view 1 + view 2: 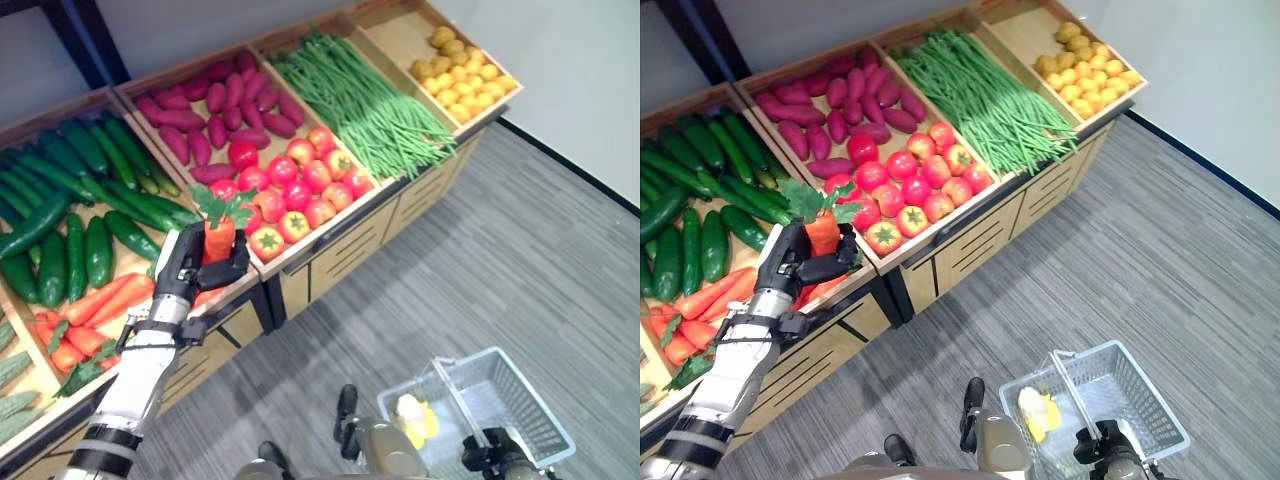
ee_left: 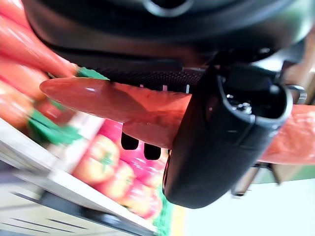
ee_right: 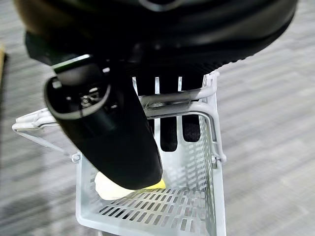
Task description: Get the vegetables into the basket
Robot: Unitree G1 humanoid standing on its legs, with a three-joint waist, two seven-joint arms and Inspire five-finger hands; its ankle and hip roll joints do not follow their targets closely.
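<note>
right hand (image 1: 500,452): cut by frame edge | yellow item (image 3: 118,189) in basket (image 3: 216,147): half hidden, unidentifiable

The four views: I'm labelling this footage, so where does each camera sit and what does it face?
Left eye view: head, looking down at the produce shelf; left robot hand holds a carrot.
Right eye view: same scene, slightly offset; basket lower right.
Left wrist view: along the left robot hand, gripping the carrot.
Right wrist view: along the right robot hand, curled round the basket's handle.

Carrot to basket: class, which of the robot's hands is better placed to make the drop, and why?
The left. The left hand is curled round the carrot above the shelf. The right hand is shut on the handle of the basket, so it can only hold it.
</note>
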